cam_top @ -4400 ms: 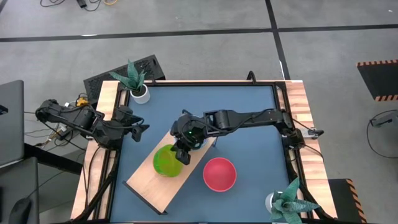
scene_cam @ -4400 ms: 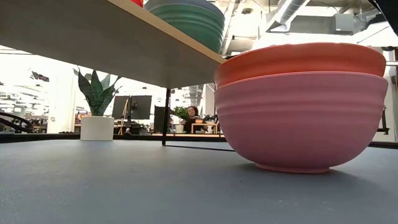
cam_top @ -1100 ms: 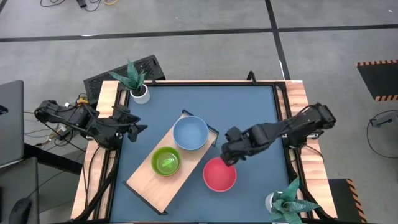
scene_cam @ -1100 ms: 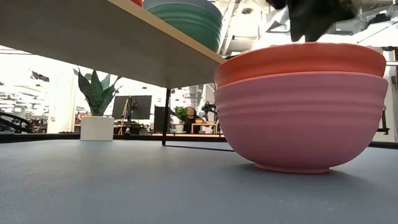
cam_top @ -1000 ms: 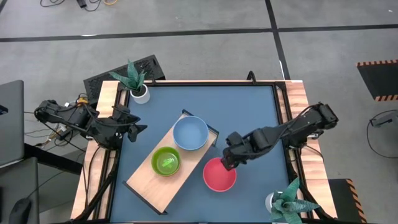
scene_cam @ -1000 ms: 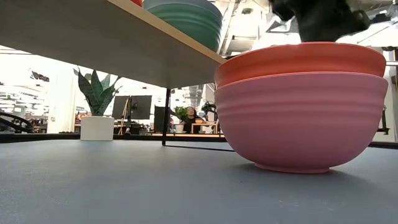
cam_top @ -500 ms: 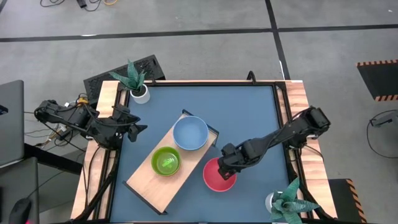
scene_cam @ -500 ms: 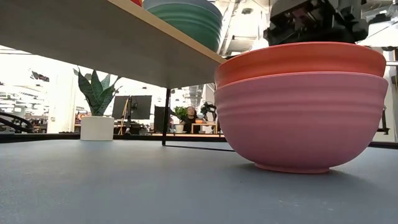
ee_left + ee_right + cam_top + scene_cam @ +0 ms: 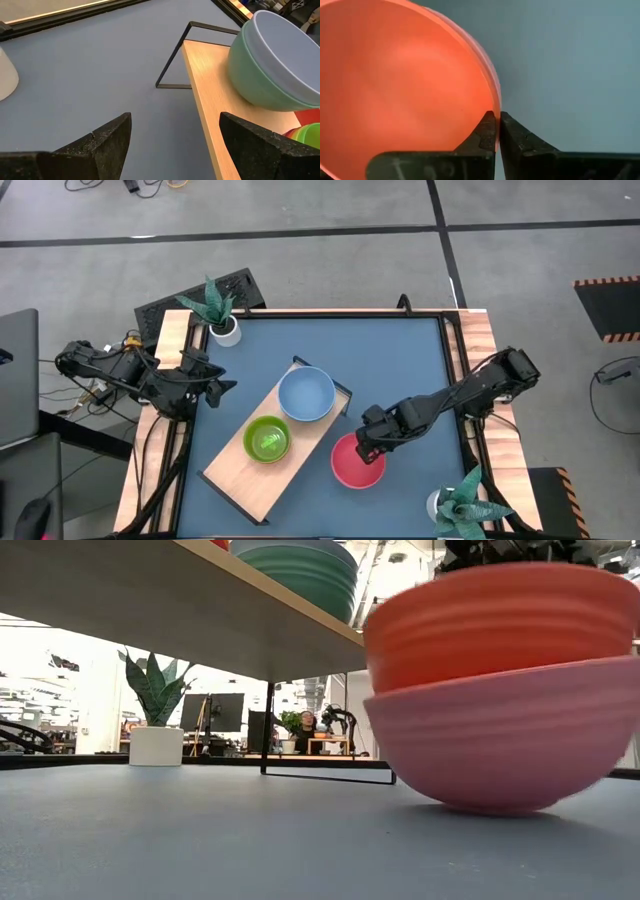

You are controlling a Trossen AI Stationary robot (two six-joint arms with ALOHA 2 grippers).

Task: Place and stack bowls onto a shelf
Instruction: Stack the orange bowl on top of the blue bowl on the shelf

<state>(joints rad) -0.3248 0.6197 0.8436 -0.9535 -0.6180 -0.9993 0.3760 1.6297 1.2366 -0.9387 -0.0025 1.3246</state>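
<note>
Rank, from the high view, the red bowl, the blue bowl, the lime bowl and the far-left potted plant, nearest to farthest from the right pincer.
1. Red bowl: the right pincer is shut on its rim.
2. Blue bowl: on the shelf, at its far end.
3. Lime bowl: mid-shelf, farther left.
4. Potted plant: at the table's far-left corner.

Only marks visible: faint pale characters on dark right gripper (image 9: 494, 131) finger base in right wrist view, too blurred to read. No legible text, label, brand, sign elsewhere.
</note>
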